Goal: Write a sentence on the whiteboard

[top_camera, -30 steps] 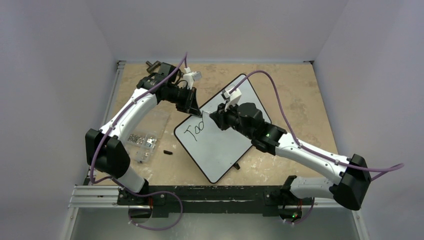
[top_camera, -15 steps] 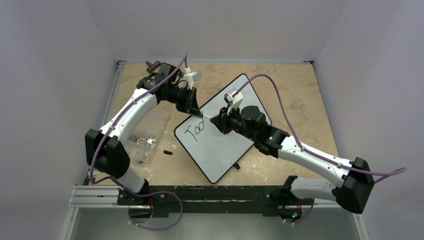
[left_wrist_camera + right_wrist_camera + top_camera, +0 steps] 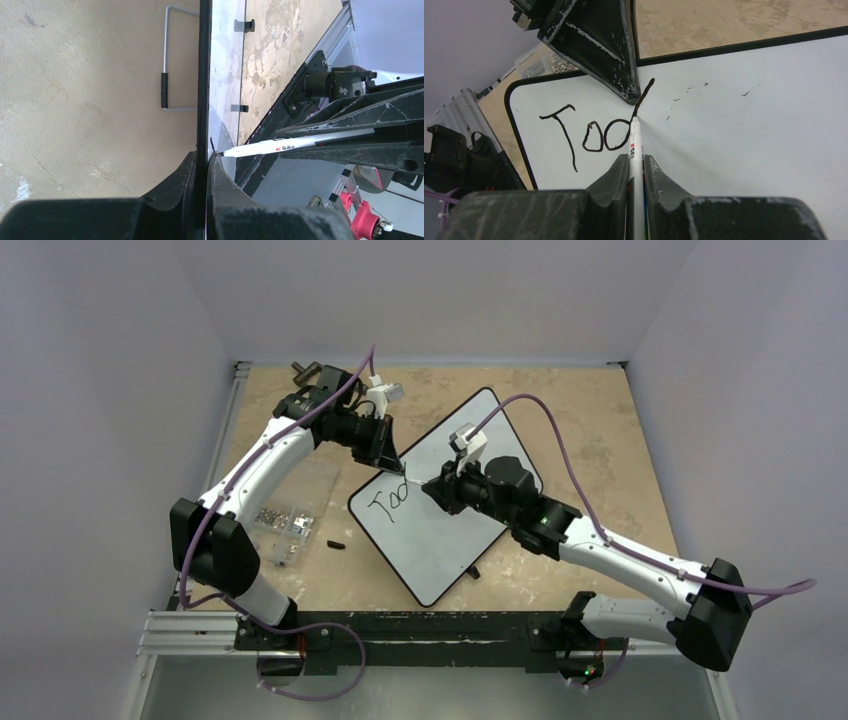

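Note:
The whiteboard (image 3: pixel 430 540) lies slanted on the table, with the sentence's first letters "Tod" (image 3: pixel 388 502) in black near its left corner. My left gripper (image 3: pixel 393 462) is shut on the board's black rim at its upper left edge; the left wrist view shows both fingers (image 3: pixel 192 175) clamping the rim (image 3: pixel 204 100). My right gripper (image 3: pixel 432 488) is shut on a white marker (image 3: pixel 635 150). The marker's tip touches the board on the tall stroke of the "d" in the lettering (image 3: pixel 594 135), just below the left fingers (image 3: pixel 604 45). The marker also shows in the left wrist view (image 3: pixel 280 146).
A clear plastic box of screws (image 3: pixel 285 520) sits left of the board, with a small black cap-like piece (image 3: pixel 335 544) beside it. A dark object (image 3: pixel 308 370) stands at the back left corner. A wire handle (image 3: pixel 165 90) shows behind the board. The arm-base rail (image 3: pixel 420 625) runs along the near edge.
My right gripper has moved slightly down and right with the marker, and the third letter now has a tall stroke. The left gripper has not moved.

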`<action>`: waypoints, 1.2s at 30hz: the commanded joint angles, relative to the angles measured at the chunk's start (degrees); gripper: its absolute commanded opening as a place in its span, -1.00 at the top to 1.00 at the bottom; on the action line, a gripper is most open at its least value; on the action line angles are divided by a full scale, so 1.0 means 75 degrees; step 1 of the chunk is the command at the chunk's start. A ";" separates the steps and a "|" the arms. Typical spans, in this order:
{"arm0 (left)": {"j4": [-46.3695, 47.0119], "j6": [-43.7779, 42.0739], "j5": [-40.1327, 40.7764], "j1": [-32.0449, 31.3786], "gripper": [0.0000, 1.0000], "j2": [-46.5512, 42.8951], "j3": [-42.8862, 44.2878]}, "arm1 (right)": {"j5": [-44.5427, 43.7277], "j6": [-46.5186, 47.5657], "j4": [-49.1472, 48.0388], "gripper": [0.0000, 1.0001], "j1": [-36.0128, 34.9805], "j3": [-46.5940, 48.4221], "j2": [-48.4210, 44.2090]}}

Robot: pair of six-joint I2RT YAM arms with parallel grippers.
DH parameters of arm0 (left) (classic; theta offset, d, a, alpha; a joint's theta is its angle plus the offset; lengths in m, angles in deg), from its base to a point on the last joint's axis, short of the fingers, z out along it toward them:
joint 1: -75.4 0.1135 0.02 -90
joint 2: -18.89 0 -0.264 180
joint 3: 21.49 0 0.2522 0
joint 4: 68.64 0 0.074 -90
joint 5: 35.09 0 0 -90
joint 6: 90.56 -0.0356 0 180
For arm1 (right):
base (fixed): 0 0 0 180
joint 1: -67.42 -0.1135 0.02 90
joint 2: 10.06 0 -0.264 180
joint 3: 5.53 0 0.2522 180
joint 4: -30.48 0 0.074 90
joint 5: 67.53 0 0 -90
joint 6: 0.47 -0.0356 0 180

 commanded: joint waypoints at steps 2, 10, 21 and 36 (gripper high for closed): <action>0.0209 -0.0180 0.0795 0.0001 1.00 -0.0379 0.0072 | 0.0159 -0.0047 0.0385 1.00 -0.0014 -0.0360 -0.0068; 0.0209 -0.0180 0.0804 0.0001 1.00 -0.0393 0.0068 | 0.0159 -0.0128 0.0459 1.00 -0.0014 -0.0582 -0.0243; 0.0209 -0.0180 0.0807 0.0001 1.00 -0.0394 0.0070 | -0.0128 -0.0156 0.0834 1.00 -0.0014 -0.0575 -0.0382; 0.0216 -0.0180 0.0818 0.0001 1.00 -0.0416 0.0058 | -0.0488 0.0103 0.0751 1.00 -0.0016 -0.0299 -0.1335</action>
